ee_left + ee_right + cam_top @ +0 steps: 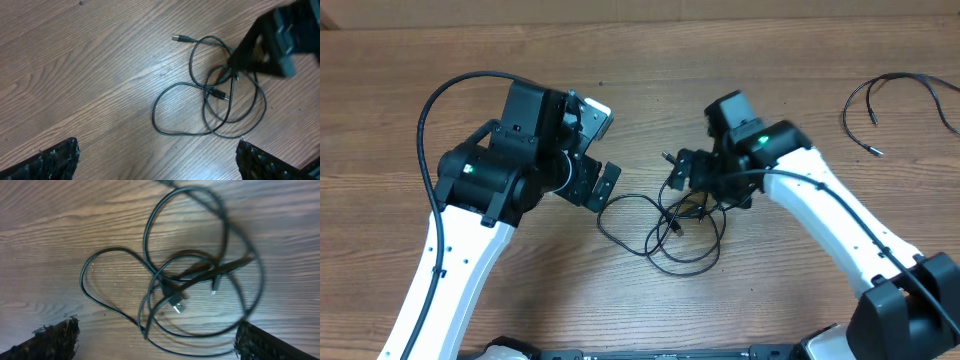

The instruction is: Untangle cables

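Across the wooden table (800,50), the biggest things are my two arms, one reaching in from each side toward the middle. My left pincer (603,190) is spread wide and holds nothing. It hangs just beside the left loop of the tangle. My right pincer (682,172) is spread just as wide, also empty, and hovers over the tangle's upper edge; I cannot tell whether a finger brushes a wire. The tangle of cables (670,228) lies flat on the wood between the two pincers, its thin black loops crossing one another several times. Well apart, at the far right edge of the table, lies a loose strand (910,78), free of the knot. It may be one wire or two, I cannot say. So I judge the job only partly done: something is already laid aside, but the main knot is untouched and nothing is gripped yet. In the knot I count three plug ends (176,37), which suggests at least two wires there.
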Action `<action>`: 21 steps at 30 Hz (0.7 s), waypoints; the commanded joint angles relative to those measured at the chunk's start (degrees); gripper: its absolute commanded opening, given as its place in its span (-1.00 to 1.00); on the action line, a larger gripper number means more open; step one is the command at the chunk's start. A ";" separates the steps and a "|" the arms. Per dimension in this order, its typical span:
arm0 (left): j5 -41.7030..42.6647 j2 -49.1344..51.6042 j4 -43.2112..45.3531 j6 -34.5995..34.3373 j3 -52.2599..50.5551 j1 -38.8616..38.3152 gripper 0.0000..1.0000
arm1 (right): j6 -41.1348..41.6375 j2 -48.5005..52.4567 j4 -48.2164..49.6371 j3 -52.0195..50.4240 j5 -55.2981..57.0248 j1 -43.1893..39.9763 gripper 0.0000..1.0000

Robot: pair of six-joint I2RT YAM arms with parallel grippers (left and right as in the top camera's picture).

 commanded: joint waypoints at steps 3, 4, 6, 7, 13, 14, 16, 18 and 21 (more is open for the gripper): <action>-0.90 1.46 0.28 -0.79 0.48 0.04 1.00 | 7.82 -0.37 5.60 -5.35 1.05 3.10 1.00; -0.92 1.49 0.28 -0.79 0.48 0.04 1.00 | 8.94 -0.37 6.95 -6.56 1.11 3.54 0.99; -0.92 1.55 0.26 -0.79 0.48 0.04 0.99 | 11.28 -0.37 11.17 -9.92 1.95 4.57 0.86; -0.92 1.55 0.28 -0.79 0.48 0.04 1.00 | 12.24 -0.37 13.40 -11.47 2.47 4.98 0.78; -0.90 1.55 0.26 -0.79 0.48 0.04 1.00 | 15.15 -0.37 22.95 -16.87 4.07 5.68 -0.16; -0.92 1.55 0.26 -0.79 0.50 0.04 1.00 | 15.17 -0.37 23.85 -17.38 4.50 5.68 -0.29; -0.92 1.55 0.28 -0.79 0.48 0.04 0.99 | 15.17 -0.37 24.70 -18.10 6.03 5.68 -0.74; -0.92 1.55 0.26 -0.79 0.48 0.04 1.00 | 15.15 -0.37 24.33 -18.18 6.78 5.68 -0.92; -0.92 1.55 0.26 -0.79 0.48 0.04 1.00 | 15.15 -0.37 24.24 -18.18 6.12 5.68 -0.92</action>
